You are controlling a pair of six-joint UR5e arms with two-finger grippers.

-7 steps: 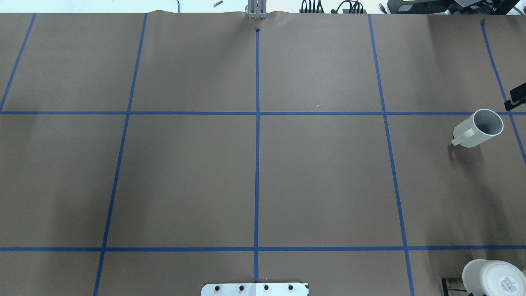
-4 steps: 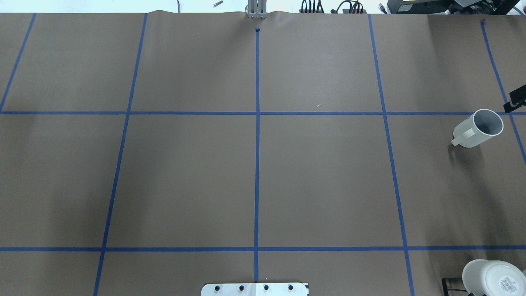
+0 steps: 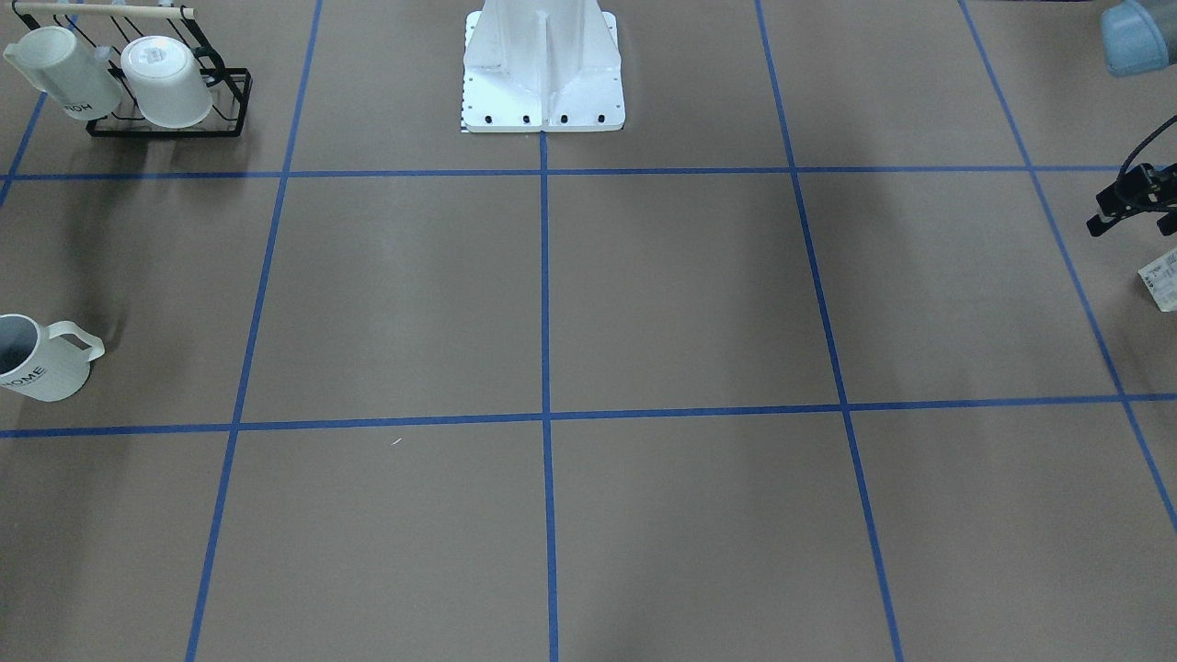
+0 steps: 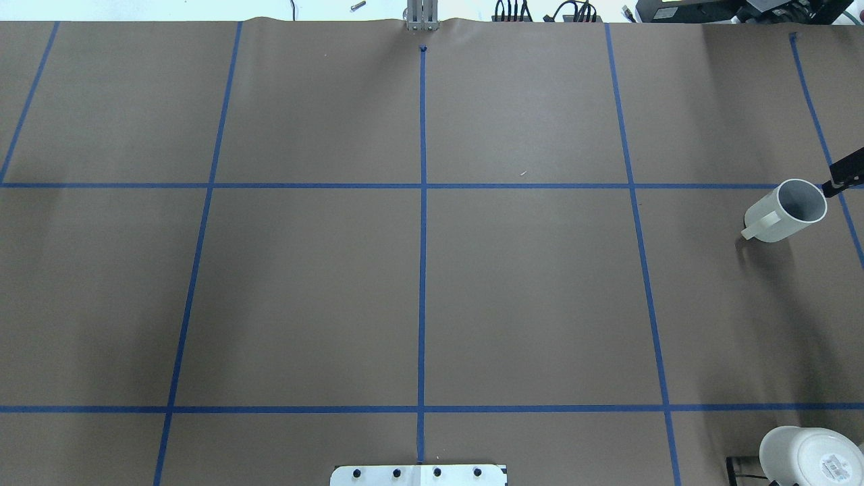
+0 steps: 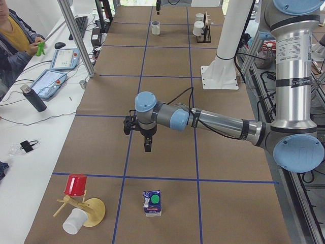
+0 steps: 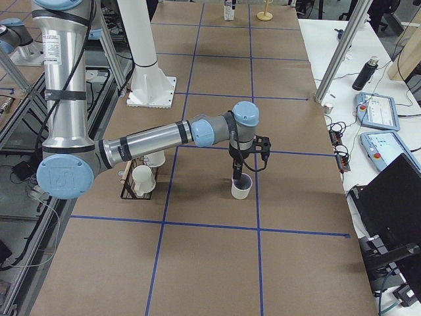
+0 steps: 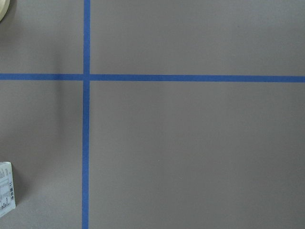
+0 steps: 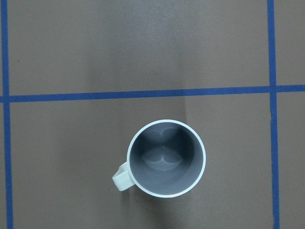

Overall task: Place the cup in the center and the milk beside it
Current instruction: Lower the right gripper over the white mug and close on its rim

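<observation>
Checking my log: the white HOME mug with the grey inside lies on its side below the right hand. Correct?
No. The white HOME mug with the grey inside stands upright, opening up, as the right wrist view shows; it is indeed below the right hand.

Left arm (image 5: 218, 122), right arm (image 6: 151, 139) outstretched — jaws down.
</observation>
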